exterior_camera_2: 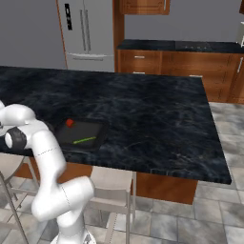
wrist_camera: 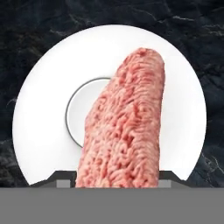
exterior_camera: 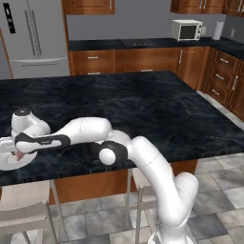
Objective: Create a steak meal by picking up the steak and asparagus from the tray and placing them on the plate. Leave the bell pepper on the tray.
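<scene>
In the hand view the two-finger end effector has the flat pink-red oblong slab of steak clamped between its dark fingers, which show just as small grey stubs on either side of the meat at the bottom of that picture. The steak's long axis runs straight away from the hand, its rounded free end pointing toward the far rim of the round white plate below it. The meat covers much of the plate's shallow centre well and crosses the broad rim; its gripped end is cut off by the bottom of the view, so whether the slab touches the plate cannot be told there.

In the left base view the hand hangs at the far left over the near edge of the black marbled counter, with a sliver of pink steak showing beneath it and the plate partly hidden under the wrist and cut by the picture's left edge.

In the right base view the dark rectangular shallow tray sits near the counter's near edge, partly hidden by the white arm. On it lie the thin bright-green asparagus stalk, lying slantwise, and the small round red bell pepper toward the far left corner, the two apart.
</scene>
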Robot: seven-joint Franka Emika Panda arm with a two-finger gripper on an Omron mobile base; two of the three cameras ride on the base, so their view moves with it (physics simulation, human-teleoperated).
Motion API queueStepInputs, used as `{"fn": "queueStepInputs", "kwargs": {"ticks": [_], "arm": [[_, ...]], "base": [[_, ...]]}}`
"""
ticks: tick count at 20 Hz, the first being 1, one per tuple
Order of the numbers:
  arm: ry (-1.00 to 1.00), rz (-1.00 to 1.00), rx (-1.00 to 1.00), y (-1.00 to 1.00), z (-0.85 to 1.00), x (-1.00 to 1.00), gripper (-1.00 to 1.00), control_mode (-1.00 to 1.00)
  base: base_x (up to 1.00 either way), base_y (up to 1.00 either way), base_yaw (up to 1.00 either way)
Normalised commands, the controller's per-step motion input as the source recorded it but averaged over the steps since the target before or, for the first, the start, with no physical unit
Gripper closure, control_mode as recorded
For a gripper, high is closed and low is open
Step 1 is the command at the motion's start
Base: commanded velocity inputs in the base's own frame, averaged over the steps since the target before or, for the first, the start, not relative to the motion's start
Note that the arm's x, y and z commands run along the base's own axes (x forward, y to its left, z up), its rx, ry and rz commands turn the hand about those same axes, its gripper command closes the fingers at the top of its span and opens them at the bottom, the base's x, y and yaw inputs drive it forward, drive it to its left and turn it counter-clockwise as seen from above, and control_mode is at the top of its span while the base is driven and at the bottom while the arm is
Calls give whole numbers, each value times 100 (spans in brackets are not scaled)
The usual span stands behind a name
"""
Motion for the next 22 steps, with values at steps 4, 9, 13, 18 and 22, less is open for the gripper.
{"fn": "queueStepInputs", "kwargs": {"ticks": [4,9,13,18,22], "arm": [[-14,0,0,-37,-16,-15,-100,-100],[-26,0,1,-39,-13,-29,-100,-100],[-28,-1,10,-92,0,-65,-100,-100],[-21,-3,16,-100,0,-88,-100,-100],[-4,-4,21,-100,43,-33,-100,-100]], "base": [[0,0,0],[0,0,0],[0,0,0],[0,0,0],[0,0,0]]}}
